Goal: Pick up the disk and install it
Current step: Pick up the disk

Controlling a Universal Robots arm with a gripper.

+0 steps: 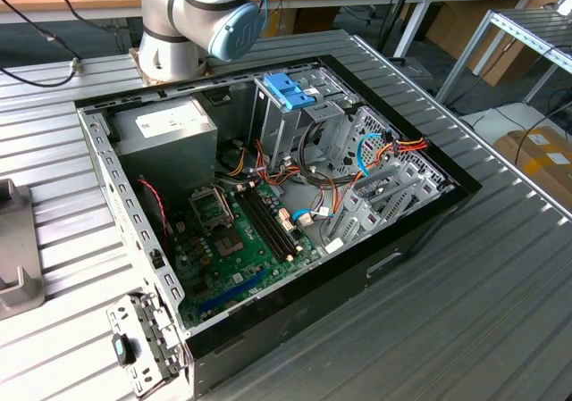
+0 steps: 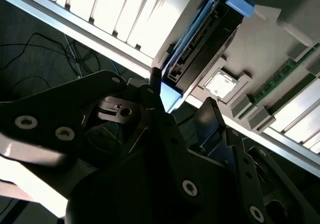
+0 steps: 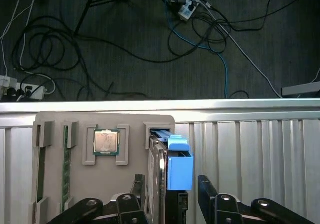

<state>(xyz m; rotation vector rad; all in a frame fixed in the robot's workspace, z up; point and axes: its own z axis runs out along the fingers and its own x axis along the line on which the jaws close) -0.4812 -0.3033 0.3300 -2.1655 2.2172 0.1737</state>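
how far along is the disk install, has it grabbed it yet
Done: the pincer is lined up, open, straddling the disk. In hand: nothing yet; the disk stands on edge in its slot in the grey holder, with no sign of a lift. Left: the grasp, the lift and seating it in the open computer case.

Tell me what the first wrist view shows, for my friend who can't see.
The gripper, open, has one finger on each side of the disk, which stands on edge in a slot of a grey holder. A processor chip lies in the holder beside it, all on a ribbed metal table, with cables on the dark floor beyond.
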